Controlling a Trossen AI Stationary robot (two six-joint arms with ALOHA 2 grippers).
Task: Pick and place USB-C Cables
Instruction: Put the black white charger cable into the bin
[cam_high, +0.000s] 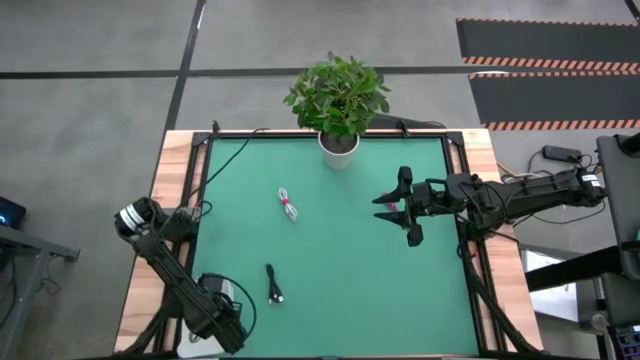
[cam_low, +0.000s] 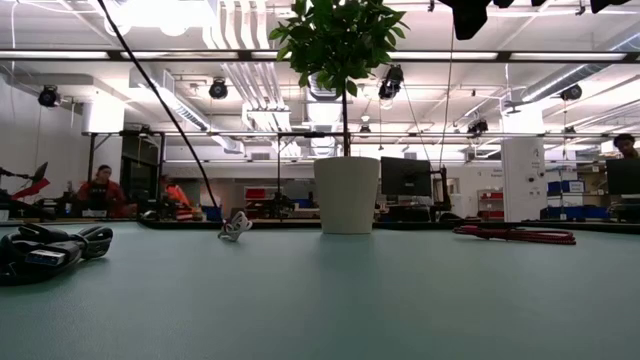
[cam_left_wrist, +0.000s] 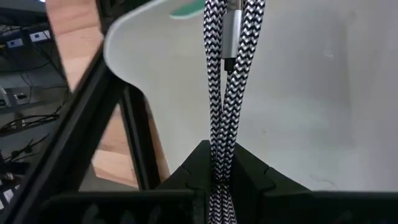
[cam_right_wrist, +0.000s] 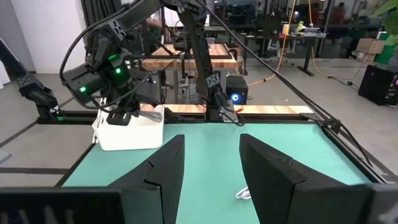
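At the near left corner of the green surface (cam_high: 400, 290), the left pincer (cam_left_wrist: 221, 171) hangs over a white bin (cam_left_wrist: 298, 93), its fingers pressed together on a black-and-white braided cable (cam_left_wrist: 217, 106). The cable's doubled strands run up out of the jaws, and a silver plug lies against them.

Further right, a black cable (cam_high: 274, 284) lies loosely bundled on the surface, near the front edge and apart from both pincers. Beyond it, toward the middle, a white-and-red cable (cam_high: 288, 205) lies in a short bundle, with a potted plant (cam_high: 339, 105) in a white pot at the far edge behind it.

On the right, the right pincer (cam_high: 408, 207) hovers above the surface with its fingers spread and nothing between them; the white-and-red cable lies well to its left.
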